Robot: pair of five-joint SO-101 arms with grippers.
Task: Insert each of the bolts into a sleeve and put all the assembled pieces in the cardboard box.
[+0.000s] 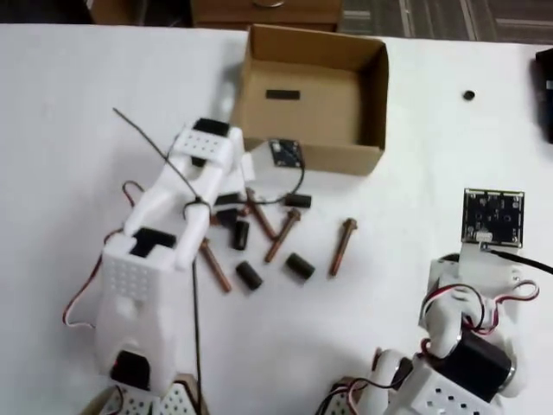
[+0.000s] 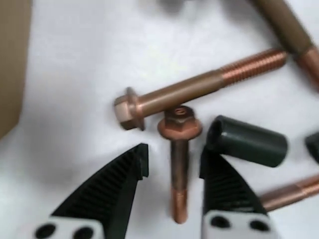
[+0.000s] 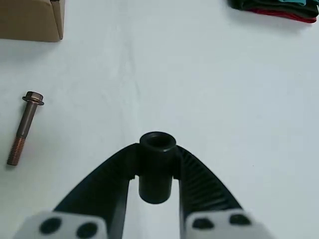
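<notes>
Five bolts [image 1: 343, 246], one sleeve [image 3: 156, 172] in tool [image 3: 156, 152]

White perforated arm shells [image 1: 143, 277]; black ribbed gripper fingers [image 2: 112, 189]; red, perhaps black, cables [image 1: 78, 298].

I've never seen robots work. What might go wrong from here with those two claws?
The left gripper stands open around one bolt whose head lies against a second bolt, and a black sleeve sits close beside one jaw. Closing might catch or knock those neighbours. The right gripper holds its sleeve only at the tips, so that sleeve might tilt or slip when a bolt is pushed in.
</notes>
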